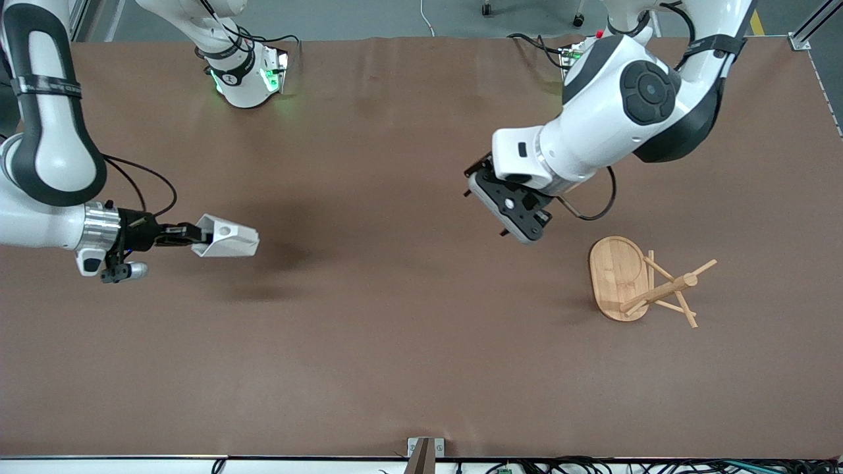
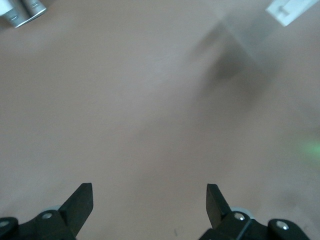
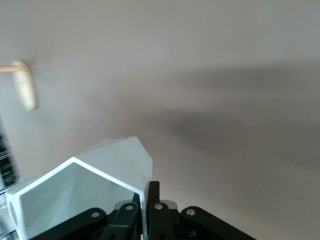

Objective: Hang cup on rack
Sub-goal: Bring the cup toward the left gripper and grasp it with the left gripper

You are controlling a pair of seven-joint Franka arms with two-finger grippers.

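The right gripper [image 1: 188,238] is clamped on the rim of the cup [image 1: 227,238], wall pinched between its fingers, and carries it on its side in the air over the table [image 1: 395,342] toward the right arm's end, at about 9 o'clock in the front view. The cup's narrow base points toward the middle of the table and its handle hole faces up. The rack [image 1: 642,283] stands upright toward the left arm's end, at about 3 o'clock: its oval base lies flat on the table, and the post rises from it with the pegs sticking out. The left gripper [image 1: 510,214] hangs over bare table near the rack, at about 10 o'clock from it, jaws wide apart and holding nothing.

The main risk, as I judge it, is that a grab on a thin peg could spin or skid the rack. The rim pinch is narrow, so the cup may twist in the grip during the long carry and spoil the hole's line-up with a peg. Both arms meeting near the rack could also collide
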